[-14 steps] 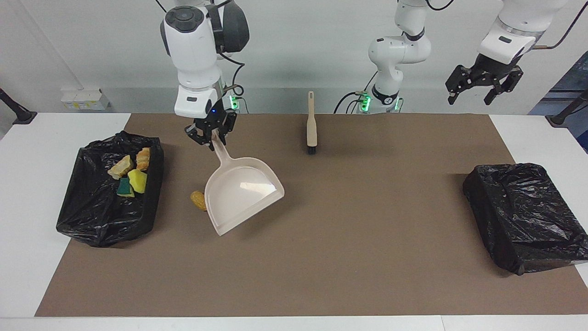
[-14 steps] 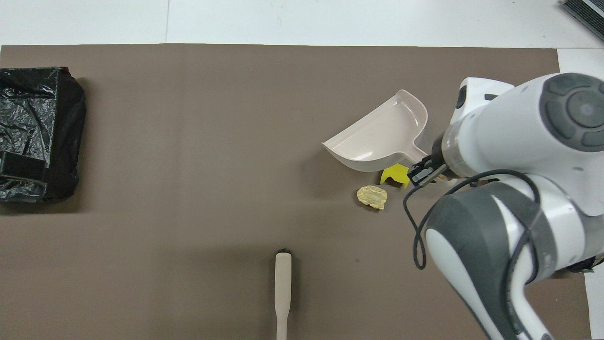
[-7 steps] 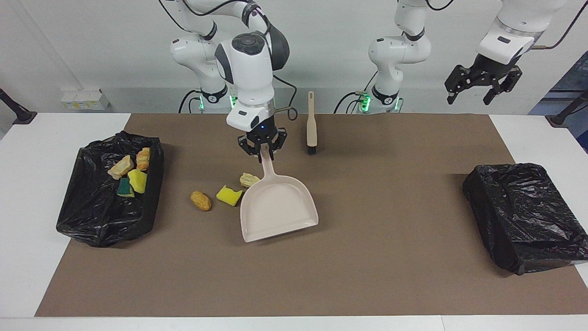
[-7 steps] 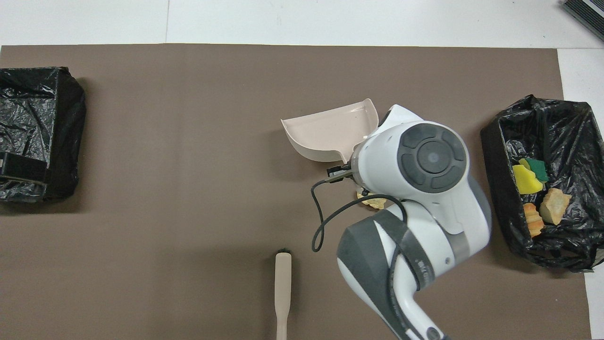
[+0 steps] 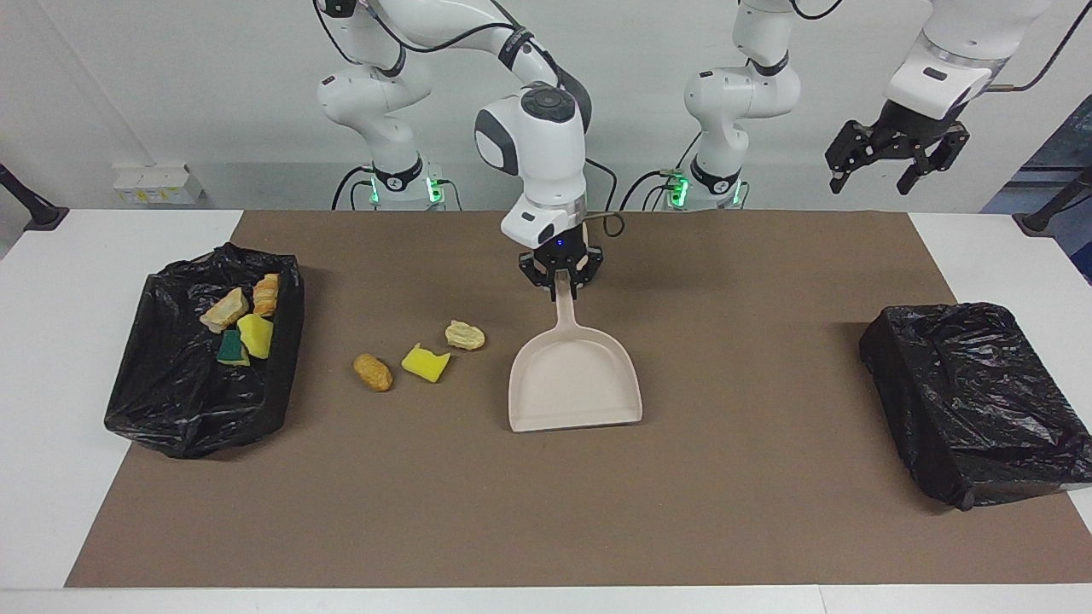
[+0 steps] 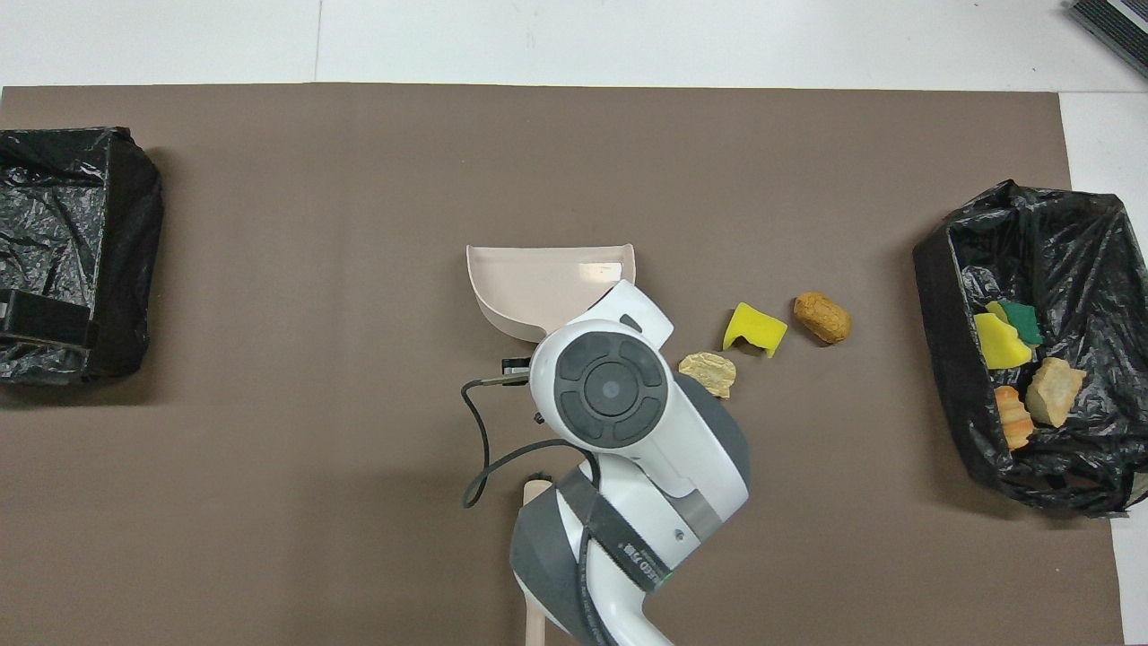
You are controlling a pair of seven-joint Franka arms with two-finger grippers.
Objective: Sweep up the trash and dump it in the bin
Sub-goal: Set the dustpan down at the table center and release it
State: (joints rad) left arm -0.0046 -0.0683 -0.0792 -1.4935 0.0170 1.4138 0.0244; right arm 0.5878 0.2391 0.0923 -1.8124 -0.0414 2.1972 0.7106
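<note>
The right tool (image 5: 561, 280) is clamped on the handle of the dustpan (image 5: 574, 382), whose pan sits low at the middle of the brown mat (image 5: 682, 512) with its mouth turned away from the robots. The left tool (image 5: 896, 158) hangs with its fingers spread and nothing in them, high over the left arm's end of the counter (image 5: 51, 358), where that arm waits. Three scraps (image 5: 426, 362) lie on the mat in a loose row between the dustpan and the bin (image 5: 179, 401) at the right arm's end: a pale lump (image 5: 465, 335) nearest the pan, a yellow sponge (image 5: 426, 362), then a brown lump (image 5: 373, 372). Four more scraps (image 5: 241, 324) lie in that bin on its black liner. A second bin (image 5: 972, 401), also wrapped in black, sits at the left arm's end. Only the facing view shows the grip on the handle and the whole left tool; from overhead the right arm's wrist (image 6: 610, 390) covers the handle and the tool, and the left tool is mostly out of frame. The overhead view alone shows the brush (image 6: 535, 556), just a strip of its handle poking out beside the arm; in the facing view the arm hides it. The counter is white around the mat, and a plain pale wall (image 5: 171, 85) stands at the robots' end.
</note>
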